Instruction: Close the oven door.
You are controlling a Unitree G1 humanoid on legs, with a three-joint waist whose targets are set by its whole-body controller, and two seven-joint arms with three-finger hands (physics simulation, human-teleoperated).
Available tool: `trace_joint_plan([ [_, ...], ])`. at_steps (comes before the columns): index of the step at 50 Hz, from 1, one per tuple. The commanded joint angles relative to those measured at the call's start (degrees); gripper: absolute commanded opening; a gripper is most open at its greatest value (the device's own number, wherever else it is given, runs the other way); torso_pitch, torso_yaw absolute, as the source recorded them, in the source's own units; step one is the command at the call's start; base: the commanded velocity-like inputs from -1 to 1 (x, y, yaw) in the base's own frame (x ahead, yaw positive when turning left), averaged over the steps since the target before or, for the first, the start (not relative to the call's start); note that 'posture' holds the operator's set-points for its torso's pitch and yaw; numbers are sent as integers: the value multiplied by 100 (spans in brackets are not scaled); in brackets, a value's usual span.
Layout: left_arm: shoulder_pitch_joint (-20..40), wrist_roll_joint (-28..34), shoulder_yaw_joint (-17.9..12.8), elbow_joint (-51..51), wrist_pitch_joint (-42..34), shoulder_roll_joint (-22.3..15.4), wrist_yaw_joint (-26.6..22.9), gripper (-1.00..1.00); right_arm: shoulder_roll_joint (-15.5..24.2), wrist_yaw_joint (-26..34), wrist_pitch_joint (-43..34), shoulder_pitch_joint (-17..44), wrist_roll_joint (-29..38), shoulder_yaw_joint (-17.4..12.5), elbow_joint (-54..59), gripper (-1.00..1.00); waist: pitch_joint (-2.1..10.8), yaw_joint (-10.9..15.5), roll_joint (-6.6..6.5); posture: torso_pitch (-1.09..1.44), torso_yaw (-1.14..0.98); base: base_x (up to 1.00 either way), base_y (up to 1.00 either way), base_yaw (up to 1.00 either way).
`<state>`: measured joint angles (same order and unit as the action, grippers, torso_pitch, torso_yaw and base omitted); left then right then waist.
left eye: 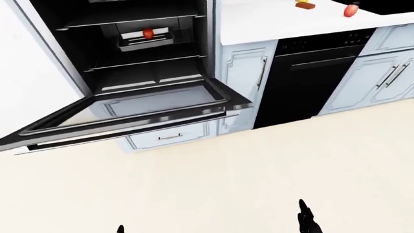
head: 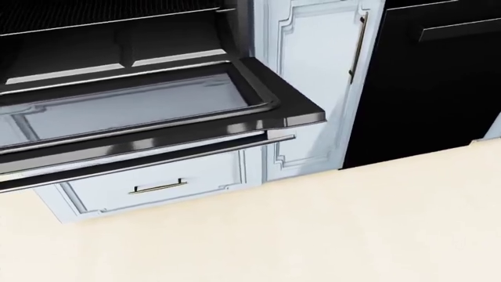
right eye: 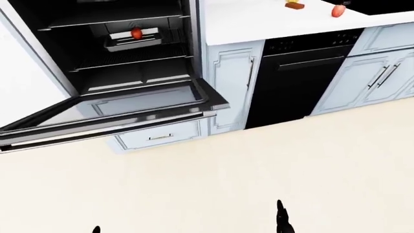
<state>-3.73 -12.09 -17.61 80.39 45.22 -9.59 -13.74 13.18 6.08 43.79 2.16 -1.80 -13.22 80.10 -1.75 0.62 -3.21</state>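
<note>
Right hand (left eye: 306, 221) pokes up at the bottom edge of the left-eye view, fingertips only; left hand (left eye: 120, 229) shows as a bare sliver. Finger pose unreadable on both.

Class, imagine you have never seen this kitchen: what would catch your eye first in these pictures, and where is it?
The glossy black oven door with its glass pane hangs wide open, folded down flat across the left of the left-eye view. Behind it, in the dark oven cavity, a small red item sits in a grey metal tray on a wire rack near the top. To the right, a tall black dishwasher panel breaks the row of pale blue cabinets.
</note>
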Motion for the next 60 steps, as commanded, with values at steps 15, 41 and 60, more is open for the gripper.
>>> trace_joint_plan([
  [15,49,-5,8,-63,104,-6,-58,100,167,-74,165,28,-61,-97,-107,100,7,-159,696,0,0,0,20,0],
  [41,72,25,22,-65,101,-7,-42,100,157,-5,186,49,-110,-105,-109,100,56,-102,899,0,0,0,20,0],
  [60,55,3,28,-64,102,-9,-52,100,163,-15,178,53,-110,-97,-110,100,16,-45,74,0,0,0,20,0],
])
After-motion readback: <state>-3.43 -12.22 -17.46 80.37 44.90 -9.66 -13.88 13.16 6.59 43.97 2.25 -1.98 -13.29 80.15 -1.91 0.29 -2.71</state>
